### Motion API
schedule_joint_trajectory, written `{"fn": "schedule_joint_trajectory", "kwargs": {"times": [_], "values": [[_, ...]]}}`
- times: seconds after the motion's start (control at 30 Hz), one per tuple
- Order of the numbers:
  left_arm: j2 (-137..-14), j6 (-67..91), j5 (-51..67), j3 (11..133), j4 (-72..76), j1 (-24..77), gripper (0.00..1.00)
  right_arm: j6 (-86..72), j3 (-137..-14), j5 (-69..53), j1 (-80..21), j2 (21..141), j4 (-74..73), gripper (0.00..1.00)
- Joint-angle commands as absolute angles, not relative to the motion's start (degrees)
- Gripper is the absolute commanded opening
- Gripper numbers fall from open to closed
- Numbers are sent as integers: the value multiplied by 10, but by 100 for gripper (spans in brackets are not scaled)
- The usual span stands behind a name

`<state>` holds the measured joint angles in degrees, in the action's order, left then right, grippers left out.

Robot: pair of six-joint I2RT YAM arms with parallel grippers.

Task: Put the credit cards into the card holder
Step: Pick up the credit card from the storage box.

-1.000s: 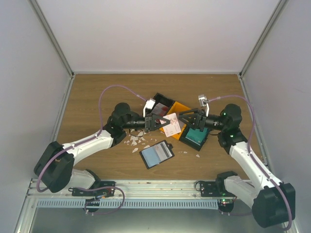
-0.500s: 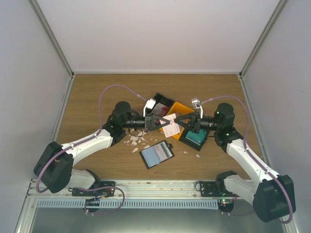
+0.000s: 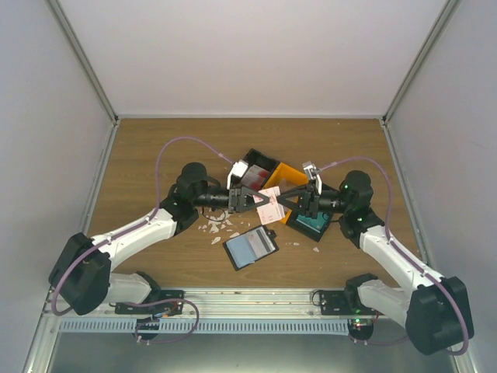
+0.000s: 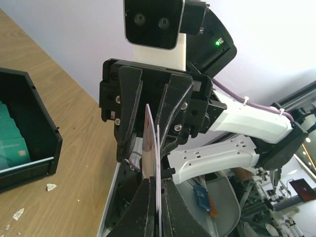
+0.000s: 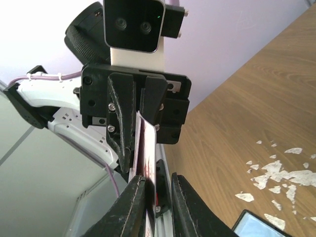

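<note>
My left arm (image 3: 133,232) and right arm (image 3: 397,255) wear white shells between bulky black joints, and a thin purple cable (image 3: 167,149) loops back from each wrist camera (image 4: 155,29), a white block with a black two-lensed face. Just below that camera my left gripper (image 3: 258,203) and right gripper (image 3: 283,200) are matte black, their wedge-shaped fingers (image 4: 129,113) fixed with small silver screws (image 4: 117,99), and a green light (image 4: 216,42) glows beside it on my right arm.

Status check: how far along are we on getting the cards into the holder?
Done: nothing I can confirm; the card holder lies open on the table, away from both grippers. In hand: the left gripper clamps a red-and-white card in mid-air, the right gripper around it too, grip unclear. Left: seating it, plus the teal cards in the black bin.
</note>
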<state>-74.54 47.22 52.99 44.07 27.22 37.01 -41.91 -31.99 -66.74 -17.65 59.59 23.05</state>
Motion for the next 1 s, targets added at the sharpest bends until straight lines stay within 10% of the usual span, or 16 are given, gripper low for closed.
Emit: {"fn": "schedule_joint_trajectory", "kwargs": {"times": [0.0,0.97], "values": [[-703,479,555,465,366,374,0,-456,-289,-691,-197,601,254,16],[-781,551,542,508,238,292,13,-758,-378,-575,-169,618,280,0]]}}
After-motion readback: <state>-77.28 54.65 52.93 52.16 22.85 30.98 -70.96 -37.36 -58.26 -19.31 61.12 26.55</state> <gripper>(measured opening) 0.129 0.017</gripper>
